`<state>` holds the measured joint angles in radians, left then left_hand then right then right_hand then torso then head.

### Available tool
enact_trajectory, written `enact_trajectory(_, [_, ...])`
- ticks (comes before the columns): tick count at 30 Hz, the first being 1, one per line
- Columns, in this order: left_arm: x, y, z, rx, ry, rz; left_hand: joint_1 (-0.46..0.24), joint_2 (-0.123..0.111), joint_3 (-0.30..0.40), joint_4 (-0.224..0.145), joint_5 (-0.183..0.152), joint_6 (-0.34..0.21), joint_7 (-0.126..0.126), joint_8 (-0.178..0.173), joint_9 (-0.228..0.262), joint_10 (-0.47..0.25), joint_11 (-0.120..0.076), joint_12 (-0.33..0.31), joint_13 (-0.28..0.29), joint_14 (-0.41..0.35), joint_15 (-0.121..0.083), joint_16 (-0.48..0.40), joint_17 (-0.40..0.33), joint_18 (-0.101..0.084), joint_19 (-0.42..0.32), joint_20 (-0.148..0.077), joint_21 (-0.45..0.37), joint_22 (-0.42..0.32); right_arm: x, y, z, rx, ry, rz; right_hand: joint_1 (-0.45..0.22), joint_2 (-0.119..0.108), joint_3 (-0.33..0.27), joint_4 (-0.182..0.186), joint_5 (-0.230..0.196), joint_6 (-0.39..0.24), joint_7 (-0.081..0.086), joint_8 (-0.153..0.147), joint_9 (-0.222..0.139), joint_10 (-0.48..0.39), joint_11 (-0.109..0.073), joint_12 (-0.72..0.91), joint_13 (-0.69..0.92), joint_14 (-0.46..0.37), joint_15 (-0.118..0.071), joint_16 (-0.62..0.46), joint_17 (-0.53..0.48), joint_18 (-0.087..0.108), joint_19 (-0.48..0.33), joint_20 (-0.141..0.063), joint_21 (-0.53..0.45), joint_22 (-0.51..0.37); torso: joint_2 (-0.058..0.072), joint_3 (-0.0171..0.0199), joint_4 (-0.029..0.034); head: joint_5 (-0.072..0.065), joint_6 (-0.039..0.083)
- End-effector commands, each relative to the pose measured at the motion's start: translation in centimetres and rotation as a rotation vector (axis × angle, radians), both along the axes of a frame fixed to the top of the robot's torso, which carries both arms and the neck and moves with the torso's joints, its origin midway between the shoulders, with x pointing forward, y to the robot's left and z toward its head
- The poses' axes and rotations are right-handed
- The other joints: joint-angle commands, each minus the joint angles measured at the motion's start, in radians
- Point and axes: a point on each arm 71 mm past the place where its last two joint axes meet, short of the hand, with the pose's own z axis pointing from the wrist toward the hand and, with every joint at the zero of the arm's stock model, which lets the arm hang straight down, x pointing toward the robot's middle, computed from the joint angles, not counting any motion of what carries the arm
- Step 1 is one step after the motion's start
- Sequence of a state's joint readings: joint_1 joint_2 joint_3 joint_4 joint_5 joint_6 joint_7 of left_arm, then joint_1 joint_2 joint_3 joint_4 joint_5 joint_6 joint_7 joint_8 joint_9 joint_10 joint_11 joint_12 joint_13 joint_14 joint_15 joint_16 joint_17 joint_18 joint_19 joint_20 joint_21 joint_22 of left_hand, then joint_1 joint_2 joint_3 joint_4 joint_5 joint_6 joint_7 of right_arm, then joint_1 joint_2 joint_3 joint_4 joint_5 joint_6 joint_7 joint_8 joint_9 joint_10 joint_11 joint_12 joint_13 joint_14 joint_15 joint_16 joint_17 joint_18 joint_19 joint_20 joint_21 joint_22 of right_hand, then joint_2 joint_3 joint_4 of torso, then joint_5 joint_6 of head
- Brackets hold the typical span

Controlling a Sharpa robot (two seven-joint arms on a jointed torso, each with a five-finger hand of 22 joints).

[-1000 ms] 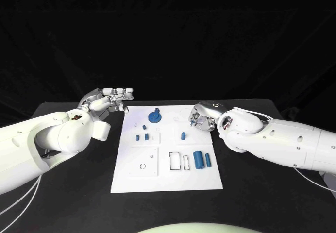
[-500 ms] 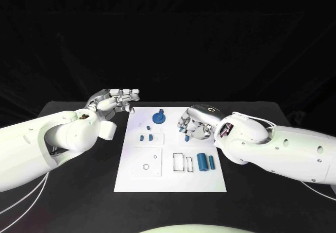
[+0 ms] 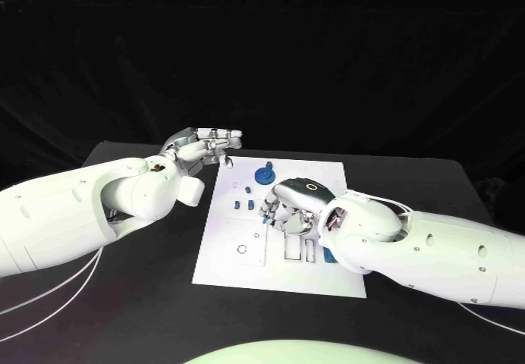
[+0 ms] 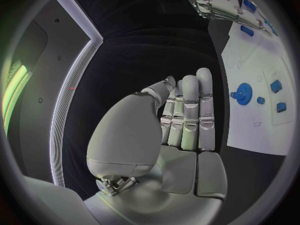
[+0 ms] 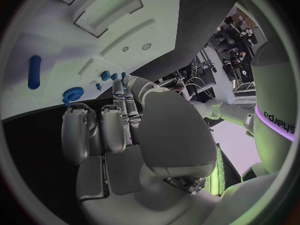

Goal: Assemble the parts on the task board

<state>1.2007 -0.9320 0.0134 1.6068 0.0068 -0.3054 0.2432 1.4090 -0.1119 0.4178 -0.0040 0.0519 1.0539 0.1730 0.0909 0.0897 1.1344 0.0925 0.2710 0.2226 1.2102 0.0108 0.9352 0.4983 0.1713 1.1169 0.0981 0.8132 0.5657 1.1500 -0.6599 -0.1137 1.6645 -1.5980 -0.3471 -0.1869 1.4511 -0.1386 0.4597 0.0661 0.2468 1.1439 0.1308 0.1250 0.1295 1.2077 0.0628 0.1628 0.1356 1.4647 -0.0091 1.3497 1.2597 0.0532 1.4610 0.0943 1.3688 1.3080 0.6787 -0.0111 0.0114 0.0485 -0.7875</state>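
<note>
Your table (image 3: 131, 296) is black and carries the white board (image 3: 235, 265) in its middle, running away from the robot. Your 2 white arms reach in from either side. The right arm (image 3: 438, 250) lies across the board's near right part, and its hand (image 3: 290, 206) hovers low over the board's middle with fingers curled downward; you cannot tell from these views whether it holds anything. The left arm (image 3: 77, 212) sits left of the board, its hand (image 3: 202, 145) raised off the board's far left corner, fingers straight and close together, thumb folded across the palm, holding nothing. On the board you see a blue gear (image 3: 264, 176) at the far end, small blue parts (image 3: 243, 204) just left of the right hand, and a blue cylinder (image 3: 311, 252) near the right arm.
</note>
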Motion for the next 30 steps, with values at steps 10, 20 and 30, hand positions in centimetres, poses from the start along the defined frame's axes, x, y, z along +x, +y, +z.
enact_trajectory(10, [-0.3,-0.9,0.2,-0.013,-0.006,-0.037,0.010,-0.004,0.001,-0.008,0.000,-0.007,-0.001,0.005,-0.001,-0.008,-0.001,0.006,0.000,-0.006,0.000,-0.004,-0.002,0.013,0.007,-0.002,-0.004,-0.001,0.1,1.5,-2.6,-0.057,0.024,0.026,-0.011,-0.001,0.003,-0.003,0.004,0.005,0.001,0.002,0.001,0.005,0.000,-0.007,0.000,0.045,-0.007,0.005,0.000,-0.010,0.022,-0.005,0.006,0.193,0.001,0.0004,0.0002,0.040,-0.015])
enact_trajectory(20, [-0.3,-1.0,0.2,-0.013,-0.005,-0.040,0.010,-0.004,0.001,-0.008,0.000,-0.007,-0.001,0.005,-0.001,-0.008,-0.001,0.006,0.000,-0.006,0.000,-0.004,-0.002,0.013,0.007,-0.002,-0.004,-0.001,0.3,1.8,-3.4,-0.065,0.012,0.022,-0.011,-0.001,0.003,-0.004,0.005,0.005,0.001,0.002,0.001,0.005,0.000,-0.008,0.000,0.045,-0.007,0.004,-0.001,-0.010,0.021,-0.005,0.006,0.193,0.000,0.0007,0.0000,0.066,-0.023])
enact_trajectory(30, [-0.2,-1.0,0.2,-0.013,-0.006,-0.039,0.006,-0.005,0.000,-0.007,-0.001,-0.007,0.000,0.006,-0.001,-0.008,0.000,0.008,0.000,-0.007,0.001,-0.004,-0.003,0.013,0.006,-0.001,-0.005,-0.001,0.2,2.1,-3.8,-0.064,0.011,0.033,-0.011,0.001,0.005,-0.008,0.008,0.006,0.001,0.002,0.002,0.007,0.000,-0.008,0.000,0.045,-0.007,0.005,-0.001,-0.010,0.022,-0.005,0.007,0.194,0.000,0.0014,-0.0001,0.071,-0.024])
